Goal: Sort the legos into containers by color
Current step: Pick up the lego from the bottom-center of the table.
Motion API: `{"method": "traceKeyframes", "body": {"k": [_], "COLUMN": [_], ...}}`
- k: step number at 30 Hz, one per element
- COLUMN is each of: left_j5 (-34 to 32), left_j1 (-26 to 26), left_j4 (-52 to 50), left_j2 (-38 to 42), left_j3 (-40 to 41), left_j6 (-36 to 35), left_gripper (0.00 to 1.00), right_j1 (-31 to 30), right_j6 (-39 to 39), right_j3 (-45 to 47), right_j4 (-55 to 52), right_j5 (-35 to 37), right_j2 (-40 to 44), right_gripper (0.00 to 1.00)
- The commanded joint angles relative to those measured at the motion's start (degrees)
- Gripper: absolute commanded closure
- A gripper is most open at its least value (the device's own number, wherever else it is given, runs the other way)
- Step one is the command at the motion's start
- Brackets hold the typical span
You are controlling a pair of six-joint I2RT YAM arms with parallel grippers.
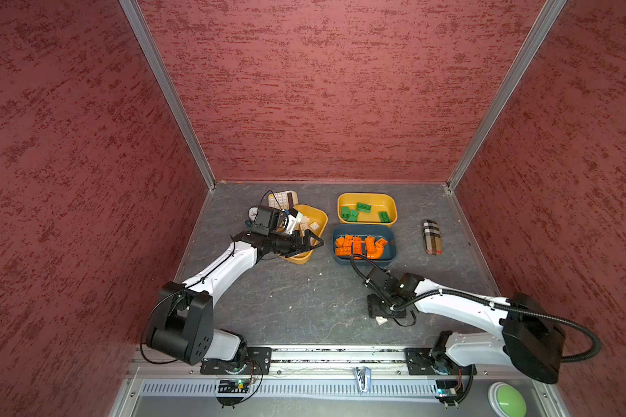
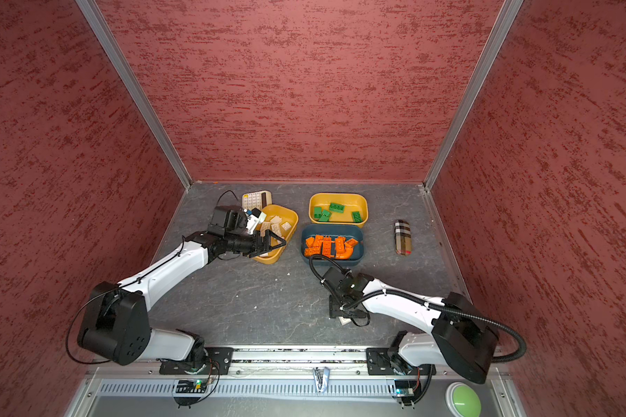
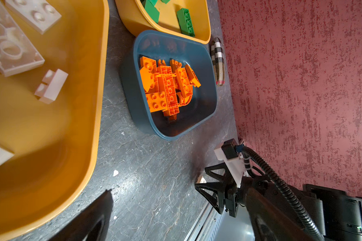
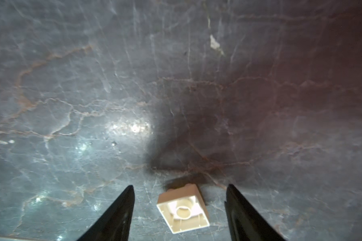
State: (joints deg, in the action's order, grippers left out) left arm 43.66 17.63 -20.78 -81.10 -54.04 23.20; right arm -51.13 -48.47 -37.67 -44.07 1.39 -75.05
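Brick [image 4: 183, 210] underside visible only from right wrist view

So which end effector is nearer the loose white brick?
Right. The right end effector straddles the loose white brick without touching; the left end effector hovers over the yellow tray.

Walls [image 1: 322, 90]: we are seeing three red-mottled panels closing in the space, joined by pale metal corner posts [image 1: 167, 94].
Floor [image 1: 304, 296]: we are looking at dark grey veined stone, with light glaring off it.
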Motion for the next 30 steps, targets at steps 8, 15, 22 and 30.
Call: {"method": "traceKeyframes", "body": {"k": [8,15,22,30], "left_j5": [-0.1,-0.1,-0.2,-0.8], "left_j1": [-0.6,-0.7,-2.0,-7.8], "left_j4": [-0.6,-0.9,-3.5,-9.1], "left_j2": [0.6,0.5,1.6,7.1], "left_j3": [0.4,0.4,-0.8,-0.3], "left_j6": [-1.8,-2.2,-3.3,-5.7], "left_gripper": [0.01,0.01,0.0,0.0], "right_j1": [-4.1,-4.7,-2.3,5.0], "right_j6": [-2.1,-1.5,3.3,12.2], "right_j3": [1.5,-0.9,-11.1,-29.7], "right_j4": [-0.9,-4.0,-3.4,5.0], "right_j5": [0.5,3.6,5.2,-1.5], "right_j2": [-0.9,-2.6,-6.1,-16.1], "right_gripper": [0.47,0.64,0.71,0.73]}}
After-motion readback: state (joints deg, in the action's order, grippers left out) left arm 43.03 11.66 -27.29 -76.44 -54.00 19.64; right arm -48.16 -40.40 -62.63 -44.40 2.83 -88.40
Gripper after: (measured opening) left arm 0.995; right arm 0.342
